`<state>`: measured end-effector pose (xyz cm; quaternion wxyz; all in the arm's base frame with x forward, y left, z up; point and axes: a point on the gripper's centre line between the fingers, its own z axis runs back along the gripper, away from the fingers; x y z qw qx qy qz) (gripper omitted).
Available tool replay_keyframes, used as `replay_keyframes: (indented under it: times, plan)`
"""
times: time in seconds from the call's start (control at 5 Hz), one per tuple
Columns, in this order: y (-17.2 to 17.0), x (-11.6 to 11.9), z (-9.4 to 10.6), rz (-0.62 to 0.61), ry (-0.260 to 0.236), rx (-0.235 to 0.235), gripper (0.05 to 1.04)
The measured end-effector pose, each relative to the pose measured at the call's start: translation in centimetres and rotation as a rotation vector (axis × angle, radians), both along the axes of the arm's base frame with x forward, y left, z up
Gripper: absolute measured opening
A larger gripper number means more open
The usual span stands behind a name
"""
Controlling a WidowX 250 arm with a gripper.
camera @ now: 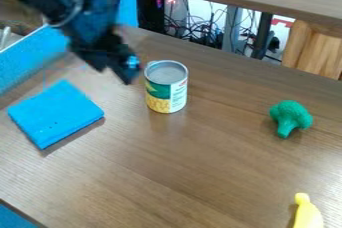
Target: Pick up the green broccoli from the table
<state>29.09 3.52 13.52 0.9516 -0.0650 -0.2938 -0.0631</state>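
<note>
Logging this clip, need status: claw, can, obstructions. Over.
Claw hanging upper left of corn can, not gripping it. Can upright on wooden table. Possible obstruction: folded blue cloth, apart from can.

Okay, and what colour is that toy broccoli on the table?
The toy broccoli is green all over, seen best in the camera view.

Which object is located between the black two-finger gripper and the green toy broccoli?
In the camera view, a metal can with a green and yellow label stands between the gripper and the broccoli.
</note>
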Motion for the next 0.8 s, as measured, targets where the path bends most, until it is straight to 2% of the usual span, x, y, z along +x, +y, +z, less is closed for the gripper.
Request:
replay_keyframes:
  times: [0.2, 0.4, 0.6, 0.8]
  plan:
    - [-4.3, 1.5, -0.5, -0.093, -0.013, -0.032, 1.0]
    - [-8.7, 3.7, -2.3, -0.12, -0.009, -0.069, 1.0]
    - [-12.4, 5.8, -4.1, -0.172, -0.026, -0.063, 1.0]
    - [-14.9, 7.6, -5.4, -0.228, -0.059, -0.021, 1.0]
